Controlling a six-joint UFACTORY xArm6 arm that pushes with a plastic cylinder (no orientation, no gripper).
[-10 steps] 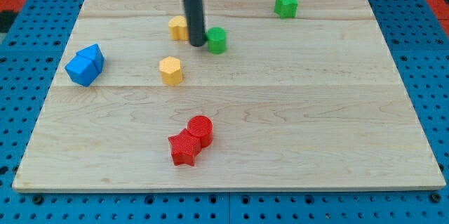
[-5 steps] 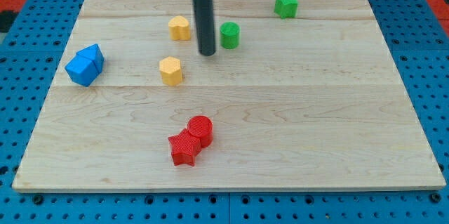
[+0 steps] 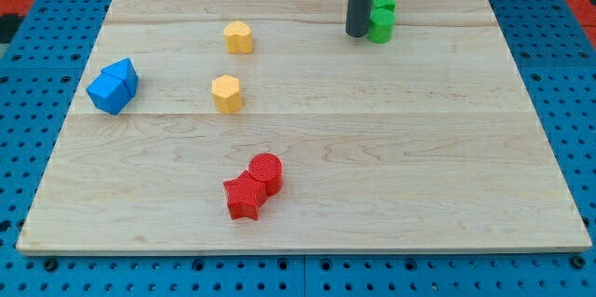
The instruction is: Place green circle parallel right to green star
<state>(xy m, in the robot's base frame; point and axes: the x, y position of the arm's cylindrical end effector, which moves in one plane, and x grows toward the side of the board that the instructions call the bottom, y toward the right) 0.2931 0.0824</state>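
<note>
The green circle (image 3: 380, 26) stands near the view's top right, touching the green star (image 3: 383, 1) just above it. My tip (image 3: 358, 33) is right beside the circle, on its left. The rod partly hides the star's left side.
Two yellow blocks (image 3: 238, 36) (image 3: 226, 93) stand left of centre. Two blue blocks (image 3: 113, 86) sit together at the view's left. A red circle (image 3: 266, 172) and a red star (image 3: 244, 195) touch near the bottom centre. The wooden board (image 3: 419, 148) ends just above the star.
My tip has swept to the right and up, pushing the green circle from the board's upper middle against the green star's lower side.
</note>
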